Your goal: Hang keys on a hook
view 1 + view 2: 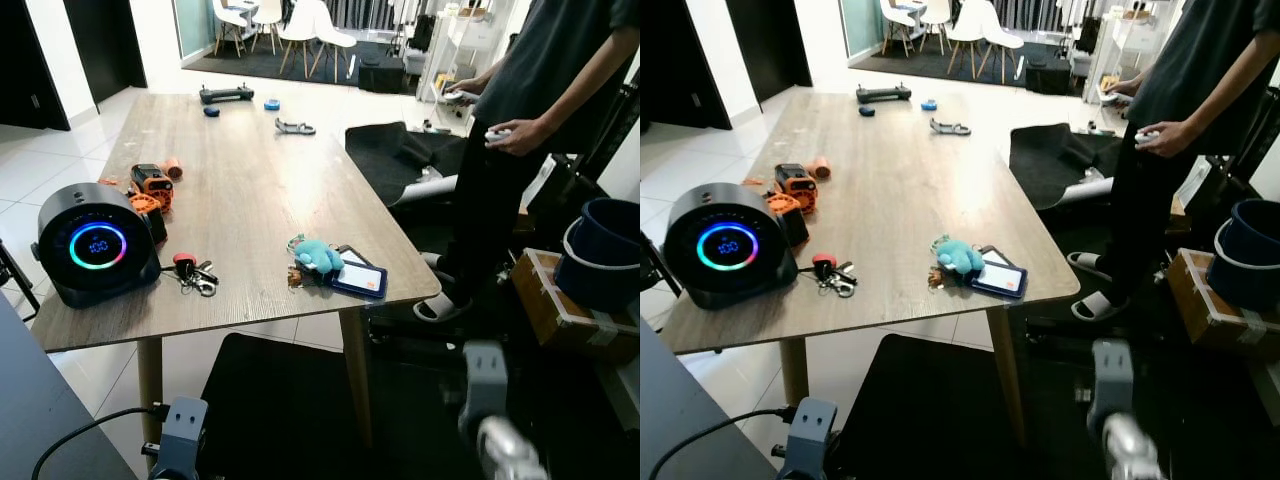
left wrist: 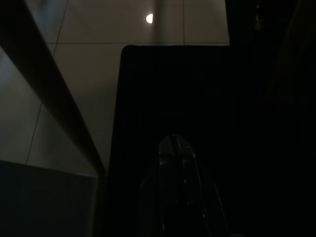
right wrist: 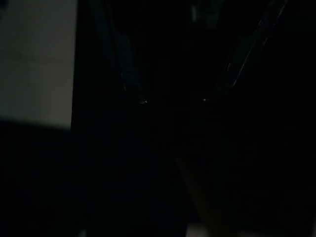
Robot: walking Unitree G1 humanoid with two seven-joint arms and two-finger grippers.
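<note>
The wooden desk (image 1: 260, 190) took up most of the scene, with a person (image 1: 540, 120) standing off its right side holding what looked like a controller, probably steering things. On the near left corner sat a round black speaker (image 1: 95, 245) with a glowing ring, and just beside it lay the keys (image 1: 192, 274) with a red fob, flat on the desk near the front edge, so nothing was picked up yet. Further right a teal plush keychain (image 1: 318, 257) rested against card holders (image 1: 358, 279). No hook that I could make out. Both arms hung low below the desk edge, the right one moving fast: the left end effector (image 2: 174, 148) had its fingers pressed together, the right end effector (image 3: 173, 101) had them spread apart.
</note>
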